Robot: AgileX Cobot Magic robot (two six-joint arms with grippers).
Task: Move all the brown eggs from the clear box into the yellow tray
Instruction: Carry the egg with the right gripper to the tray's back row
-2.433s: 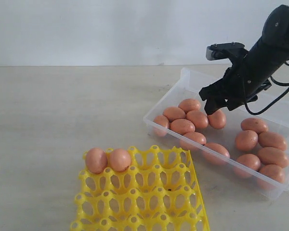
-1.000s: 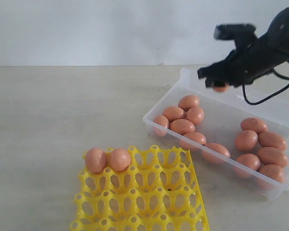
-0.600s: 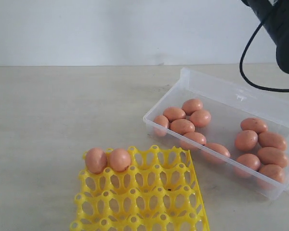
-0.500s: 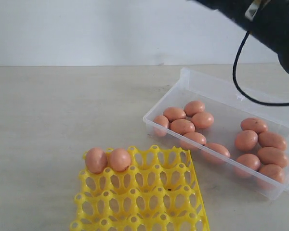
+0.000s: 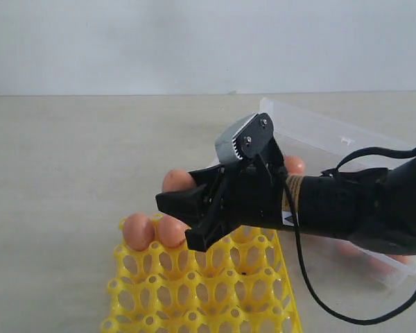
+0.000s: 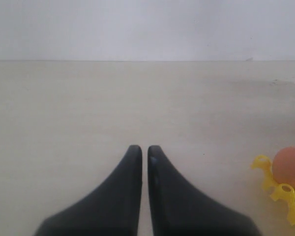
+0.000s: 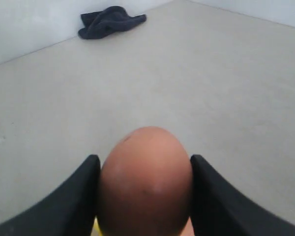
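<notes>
Right wrist view: right gripper clasps one brown egg; left gripper clenched, near yellow tray.

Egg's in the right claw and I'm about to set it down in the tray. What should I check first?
1. Grip: the smooth brown oval egg sits squarely in the right claw: ok.
2. Claw over the bright yellow plastic egg tray: ok, near its far edge.
3. Cup beside the two seated eggs free: cannot tell, the claw hides it.
4. Clearance from those seated eggs: cannot tell.
5. Left claw shut and off to the tray's side: ok.
</notes>
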